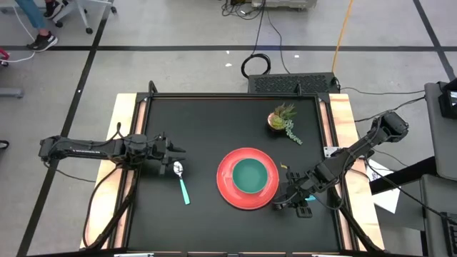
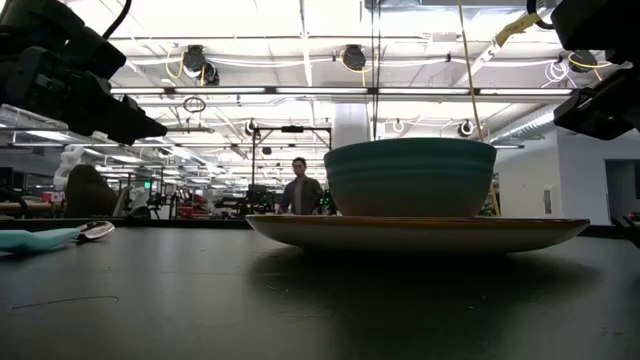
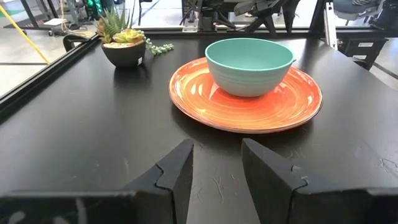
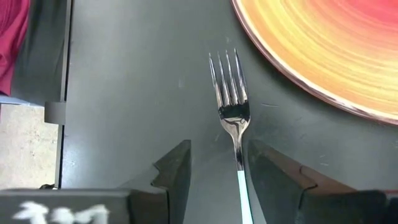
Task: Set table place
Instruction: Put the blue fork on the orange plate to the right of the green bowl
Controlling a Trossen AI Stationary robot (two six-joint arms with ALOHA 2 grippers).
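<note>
The round red plate (image 1: pixel 248 194) lies on the black table (image 1: pixel 207 121), and the teal bowl (image 1: pixel 250 175) stands in its middle. The spoon (image 1: pixel 182 182) lies flat left of the plate, its teal handle toward the near edge. My left gripper (image 1: pixel 177 155) is open and empty, just above and left of the spoon's metal end, and points at the plate (image 3: pixel 249 99). The fork (image 4: pixel 231 93) lies flat on the table right of the plate. My right gripper (image 4: pixel 217 180) is open, with a finger on either side of the fork's teal handle (image 4: pixel 244 196). My right gripper is open over the fork's teal handle (image 4: pixel 244 196), which lies on the table close against one finger (image 4: pixel 273 174). I cannot tell whether that finger touches it. The fingers lie along the fork, which points away from them.
A small potted green plant (image 1: pixel 280 118) stands at the far right of the table, beyond the plate. Light wooden strips (image 1: pixel 123 143) run along the left and right sides. Bare black tabletop lies between the spoon and the plate and along the far side.
</note>
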